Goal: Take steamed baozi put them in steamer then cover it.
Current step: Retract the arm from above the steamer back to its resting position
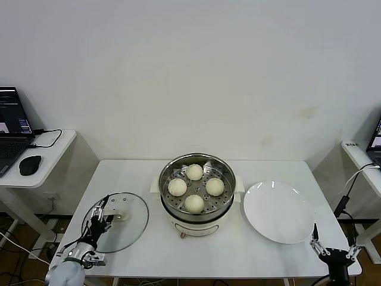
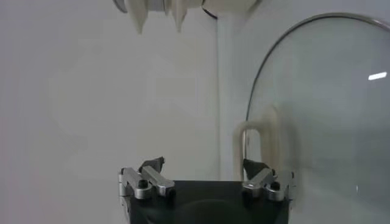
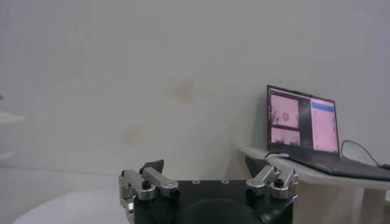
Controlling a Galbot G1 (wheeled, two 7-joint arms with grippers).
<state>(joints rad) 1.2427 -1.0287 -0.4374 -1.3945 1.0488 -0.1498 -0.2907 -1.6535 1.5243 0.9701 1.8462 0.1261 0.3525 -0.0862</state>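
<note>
On the surface [image 1: 196, 250], the steamer [image 1: 197, 193] holds all four baozi [image 1: 194, 204]; only covering remains. The glass lid [image 1: 119, 220] lies just ahead of the left gripper [image 1: 97, 225], fingers wide, empty. The right gripper [image 1: 333, 250] idles beside the plate [image 1: 278, 211], fingers wide.

left gripper [image 1: 99, 221] fingertips show whole in left wrist view. right gripper [image 1: 333, 251] likewise in right wrist view; arm below cut by head view's bottom edge. glass lid [image 2: 323, 109] cropped by left wrist view's edge. steamer [image 1: 197, 192] base partly hidden behind own rim. laptop [image 1: 12, 128] cut by head view's left edge.
</note>
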